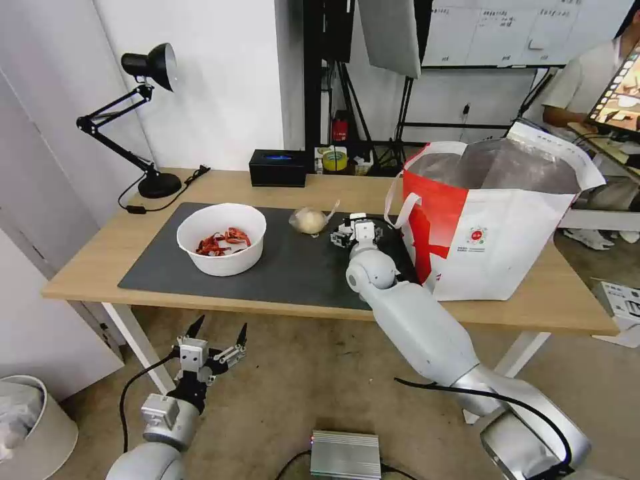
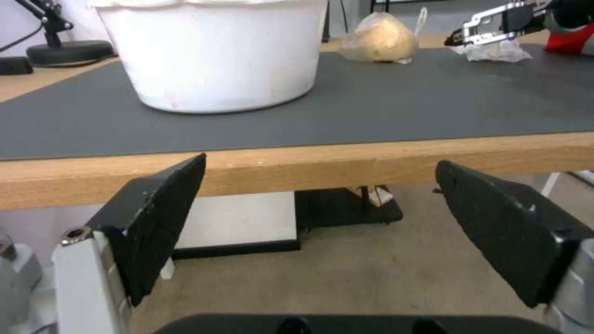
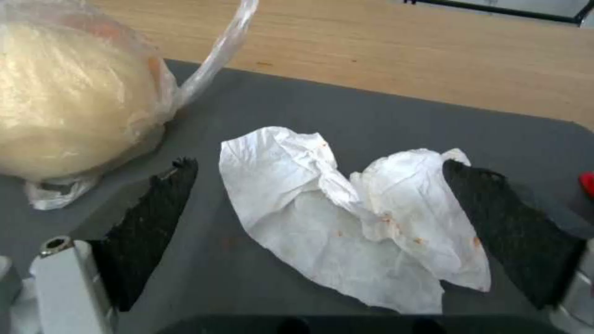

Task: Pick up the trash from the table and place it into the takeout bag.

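A crumpled white tissue [image 3: 346, 213] lies on the dark grey mat [image 1: 293, 267], and my right gripper [image 3: 320, 163] stands open around it, one black finger [image 3: 148, 222] on each side. Close beside it sits the clear bag with a beige lump [image 1: 308, 219] [image 3: 68, 97]. The white bowl of red scraps [image 1: 221, 239] [image 2: 216, 51] stands at the mat's left. In the head view my right gripper [image 1: 347, 233] is just left of the takeout bag [image 1: 497, 220], which stands upright and open on the table [image 1: 100, 267]. My left gripper [image 1: 217, 333] [image 2: 322, 163] hangs open below the table's front edge.
A black desk lamp [image 1: 143, 120] stands at the back left and a black box [image 1: 278, 167] at the back middle. On the floor are a pale bin [image 1: 27, 427] at the left and a silver box [image 1: 345, 455] by my base.
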You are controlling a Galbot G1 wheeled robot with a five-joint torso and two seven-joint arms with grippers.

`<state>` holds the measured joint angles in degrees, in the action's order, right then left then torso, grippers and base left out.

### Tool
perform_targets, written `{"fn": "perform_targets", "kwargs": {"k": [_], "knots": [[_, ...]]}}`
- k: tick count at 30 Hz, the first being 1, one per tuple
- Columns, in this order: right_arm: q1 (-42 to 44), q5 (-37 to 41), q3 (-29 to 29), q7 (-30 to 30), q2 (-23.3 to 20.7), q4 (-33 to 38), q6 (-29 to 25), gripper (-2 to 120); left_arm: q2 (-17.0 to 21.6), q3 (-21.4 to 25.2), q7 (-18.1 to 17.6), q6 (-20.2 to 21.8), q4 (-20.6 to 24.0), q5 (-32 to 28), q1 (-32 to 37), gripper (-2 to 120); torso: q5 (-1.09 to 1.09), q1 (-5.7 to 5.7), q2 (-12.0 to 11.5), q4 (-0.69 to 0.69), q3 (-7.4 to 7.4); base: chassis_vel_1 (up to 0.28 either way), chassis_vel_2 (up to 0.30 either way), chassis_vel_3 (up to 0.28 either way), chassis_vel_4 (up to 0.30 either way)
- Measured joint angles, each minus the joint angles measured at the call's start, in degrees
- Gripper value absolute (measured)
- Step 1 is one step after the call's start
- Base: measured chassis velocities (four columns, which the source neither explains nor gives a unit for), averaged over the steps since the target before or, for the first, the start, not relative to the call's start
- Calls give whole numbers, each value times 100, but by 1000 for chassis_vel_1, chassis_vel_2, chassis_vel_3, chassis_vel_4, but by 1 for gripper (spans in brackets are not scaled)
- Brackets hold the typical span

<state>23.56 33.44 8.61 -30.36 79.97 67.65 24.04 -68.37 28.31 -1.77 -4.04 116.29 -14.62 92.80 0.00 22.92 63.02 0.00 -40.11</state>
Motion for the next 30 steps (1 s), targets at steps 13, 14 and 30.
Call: {"fn": "perform_targets", "kwargs": {"k": [13,14,30], "knots": [[-154,-23,-34,-34,173,-293,220,100,-17,-14,10,-7,-1,12,5,100,0,-1,1,0,0,0,0,0,0],[-170,-22,-53,-41,197,-330,225,100,-17,-14,11,-7,-2,13,4,100,0,-1,1,0,0,0,0,0,0],[-206,3,-151,-111,294,-483,240,87,4,-49,13,-9,-26,15,-46,100,0,-1,1,0,0,0,0,0,0]]}}
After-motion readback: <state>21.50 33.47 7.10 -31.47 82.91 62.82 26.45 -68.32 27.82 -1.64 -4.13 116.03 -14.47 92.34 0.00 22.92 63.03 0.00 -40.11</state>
